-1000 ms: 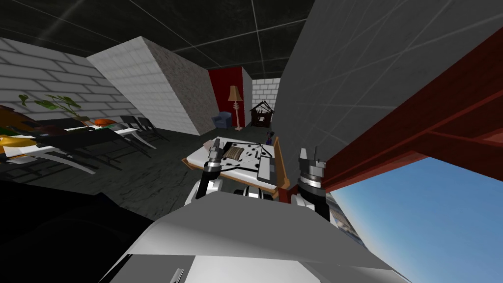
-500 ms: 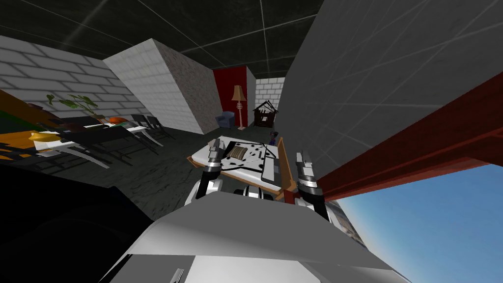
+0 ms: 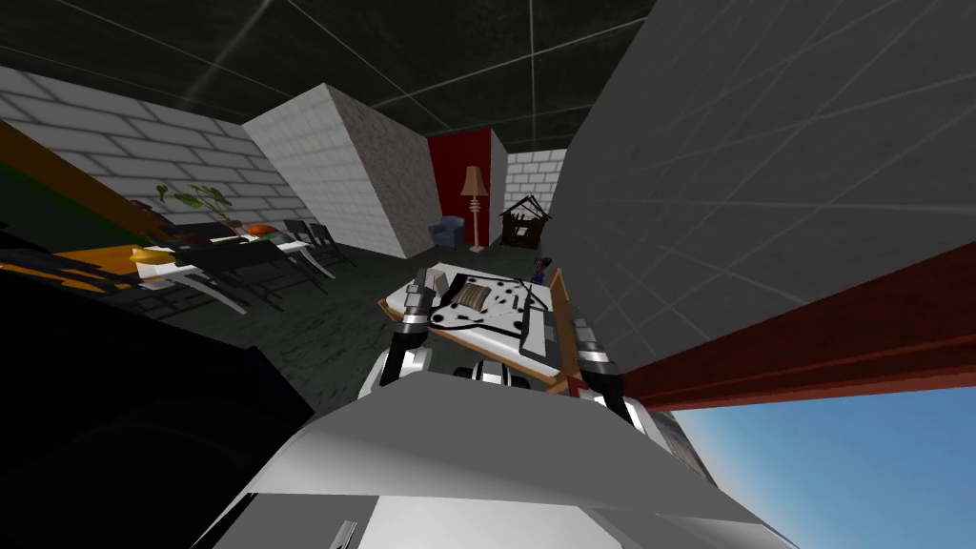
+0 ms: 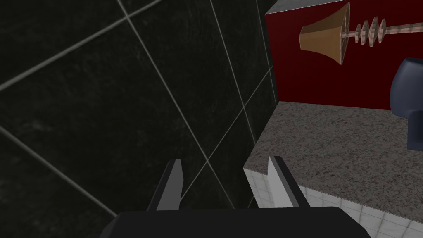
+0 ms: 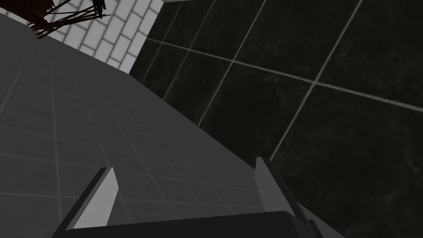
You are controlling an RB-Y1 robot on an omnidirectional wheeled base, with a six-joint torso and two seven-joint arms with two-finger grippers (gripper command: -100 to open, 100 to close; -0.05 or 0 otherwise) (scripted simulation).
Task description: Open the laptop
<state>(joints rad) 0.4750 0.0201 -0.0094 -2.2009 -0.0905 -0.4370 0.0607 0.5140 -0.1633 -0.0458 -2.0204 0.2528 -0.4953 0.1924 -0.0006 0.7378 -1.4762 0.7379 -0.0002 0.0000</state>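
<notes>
Grey slab on a spotted bed – the laptop (image 3: pixel 534 329) is small and hard to read.

Its hinge and edges cannot be made out; it lies flat toward the right side of a wood-framed bed (image 3: pixel 491 322) with a white, black-spotted cover, and looks shut. A brownish striped thing (image 3: pixel 472 295) beside it is too small to name. The left gripper (image 3: pixel 416 286) hangs over the bed's near left corner, its blades (image 4: pixel 175 186) spread with nothing between them. The right gripper (image 3: pixel 579 329) sits just beside the bed's right edge near the laptop, its blades (image 5: pixel 103 194) also spread wide – empty. Beyond the bed stand a floor lamp (image 3: pixel 474 186), a blue armchair (image 3: pixel 445 232) and a dark wooden rack (image 3: pixel 522 221); a dining table with chairs (image 3: pixel 229 257) lies well off to the left.
</notes>
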